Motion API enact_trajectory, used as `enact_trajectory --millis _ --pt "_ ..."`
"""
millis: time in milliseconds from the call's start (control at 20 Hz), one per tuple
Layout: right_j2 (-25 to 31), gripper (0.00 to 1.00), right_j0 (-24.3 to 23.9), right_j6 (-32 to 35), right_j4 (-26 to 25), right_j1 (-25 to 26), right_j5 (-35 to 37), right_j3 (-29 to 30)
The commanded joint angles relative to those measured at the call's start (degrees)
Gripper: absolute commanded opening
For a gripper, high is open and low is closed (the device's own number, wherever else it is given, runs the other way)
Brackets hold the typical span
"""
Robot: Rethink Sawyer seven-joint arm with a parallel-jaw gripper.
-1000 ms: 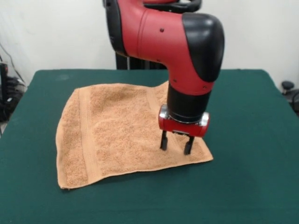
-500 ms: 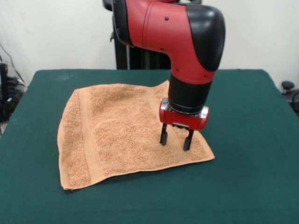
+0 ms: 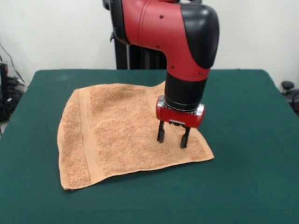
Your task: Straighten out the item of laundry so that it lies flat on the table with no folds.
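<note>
The orange-tan terry towel [image 3: 121,130] lies spread out on the dark green table [image 3: 247,177], left of centre, with a woven band down its left side and another near its right side. It looks nearly flat, with slight ripples in the middle. My gripper [image 3: 173,138] is open and empty, pointing straight down over the towel's right near part, its fingertips [image 3: 160,137] at or just above the cloth. The arm hides the towel's far right corner.
The black pedestal [image 3: 135,56] stands at the table's far edge. Cables and dark equipment [image 3: 7,93] sit off the table's left side. A black knob-like object [image 3: 287,86] shows beyond the right edge.
The gripper has shifted slightly left over the towel's right near part. The towel's near right corner has not moved; its shape is unchanged.
</note>
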Motion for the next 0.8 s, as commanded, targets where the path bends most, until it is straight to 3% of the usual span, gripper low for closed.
enact_trajectory --millis 50,800 --pt "5.72 1.00 2.65 14.38 3.23 6.12 -2.06 3.46" --pt "3.72 1.00 9.00 18.04 11.37 11.02 -1.14 -2.00"
